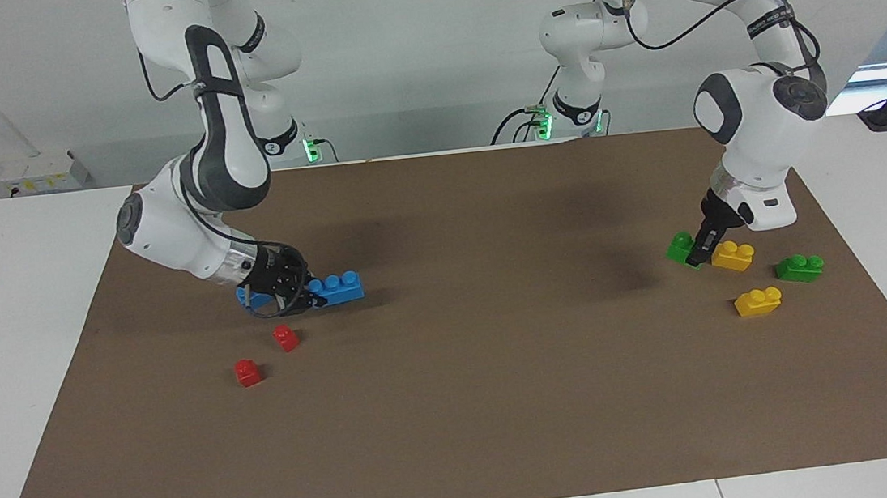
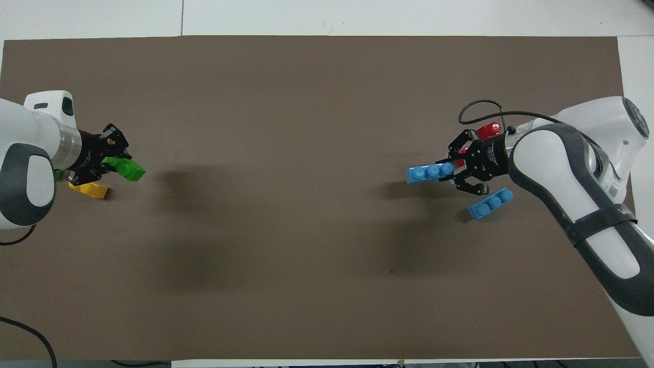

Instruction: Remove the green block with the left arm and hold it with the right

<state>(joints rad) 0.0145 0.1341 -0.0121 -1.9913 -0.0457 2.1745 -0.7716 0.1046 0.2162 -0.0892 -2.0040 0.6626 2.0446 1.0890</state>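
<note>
Two pincers are gripping bricks: left pincer [image 1: 702,250] clamping the green block [image 1: 681,247], right pincer [image 1: 303,293] clamping a blue brick [image 1: 337,288].

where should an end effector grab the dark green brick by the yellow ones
Dark green brick: pinch its two long flat sides, coming straight down from above. It lies studs-up on the mat, apart from the yellow bricks, so both sides look free.

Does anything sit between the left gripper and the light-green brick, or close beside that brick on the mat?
Nothing separates them: the left gripper is shut on the small light-green two-stud plastic brick. A yellow two-stud plastic brick lies on the brown mat right beside the gripper, and it could crowd a set-down there.
</note>
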